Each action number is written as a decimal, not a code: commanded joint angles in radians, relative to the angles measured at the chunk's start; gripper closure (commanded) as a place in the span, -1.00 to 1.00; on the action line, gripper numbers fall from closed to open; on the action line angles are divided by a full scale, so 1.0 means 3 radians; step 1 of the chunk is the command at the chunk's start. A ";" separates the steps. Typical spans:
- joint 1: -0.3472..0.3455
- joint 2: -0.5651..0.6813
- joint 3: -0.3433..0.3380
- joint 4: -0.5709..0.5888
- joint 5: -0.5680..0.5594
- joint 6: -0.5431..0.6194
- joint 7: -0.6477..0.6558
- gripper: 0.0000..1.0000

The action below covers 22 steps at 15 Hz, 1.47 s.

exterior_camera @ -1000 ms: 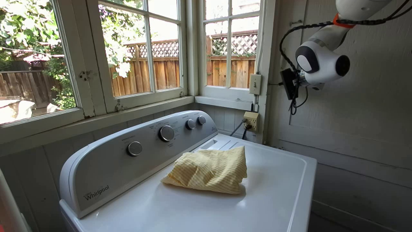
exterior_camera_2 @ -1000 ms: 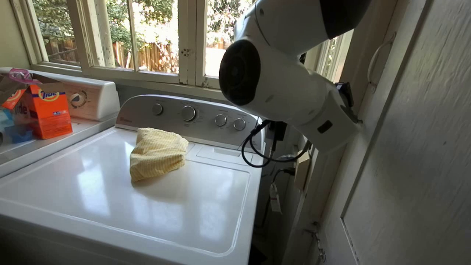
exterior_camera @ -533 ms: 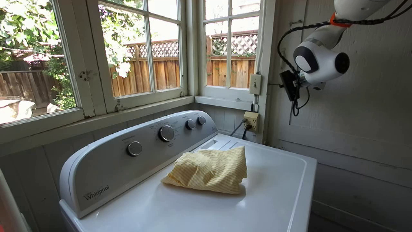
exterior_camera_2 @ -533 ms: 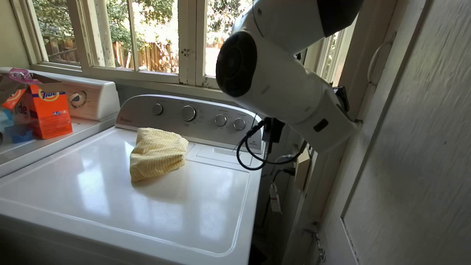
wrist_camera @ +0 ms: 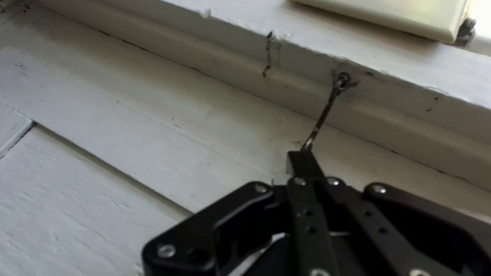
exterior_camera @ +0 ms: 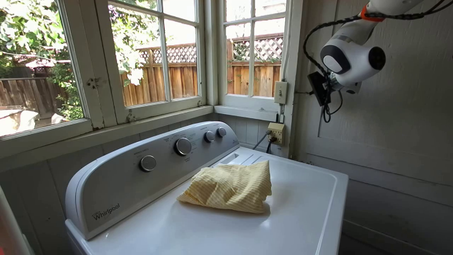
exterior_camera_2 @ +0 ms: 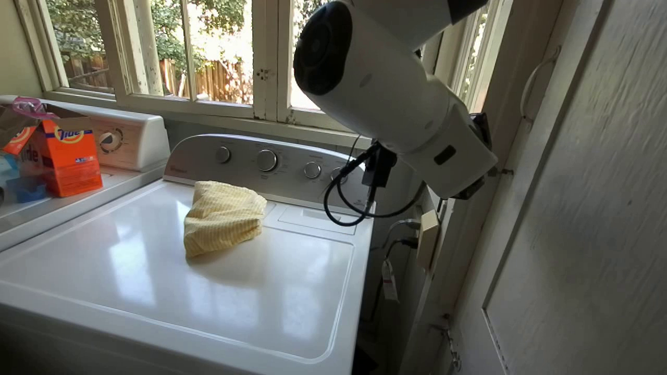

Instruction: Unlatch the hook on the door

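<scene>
Hook [wrist_camera: 322,115] and gripper [wrist_camera: 306,166] line up near the middle of our wrist view: the thin dark rod slants from its ringed end at the door frame [wrist_camera: 399,101] and passes out of our sight at the fingertips. Our fingers [wrist_camera: 303,199] stand together; whether they pinch the rod's end, or merely cover it, we cannot tell. Just behind the rod we see the pale grey-white door [wrist_camera: 134,126], crossed at a slant by the edge of a recessed panel [wrist_camera: 84,199]. In an exterior view our white arm [exterior_camera: 357,67] hangs before the door, its lower end close to the frame. Next come a pale switch box [exterior_camera: 280,92] and, below it, a tan outlet box [exterior_camera: 276,133] with two cords [exterior_camera: 261,140] plugged in, both beside the door. Farther off, a crumpled yellow striped cloth [exterior_camera: 226,187] rests on a white Whirlpool machine [exterior_camera: 300,198], and in an exterior view an orange Tide box [exterior_camera_2: 75,156] stands on a neighbouring white machine [exterior_camera_2: 140,140]. Farthest from us, through the multi-pane windows [exterior_camera: 159,108], we make out bright green leaves [exterior_camera: 131,42] and a wooden fence [exterior_camera: 184,79] topped with lattice.
</scene>
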 commanded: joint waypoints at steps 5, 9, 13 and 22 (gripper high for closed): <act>0.0058 -0.0154 0.0263 -0.0165 -0.1205 0.0335 0.1194 1.00; 0.0123 -0.0224 0.0233 -0.0406 -0.2258 0.0385 0.1615 1.00; 0.0108 -0.0409 0.0177 -0.0927 -0.3283 0.0465 0.1996 1.00; 0.0662 -0.0577 -0.0952 -0.1567 -0.5547 0.0221 0.3348 1.00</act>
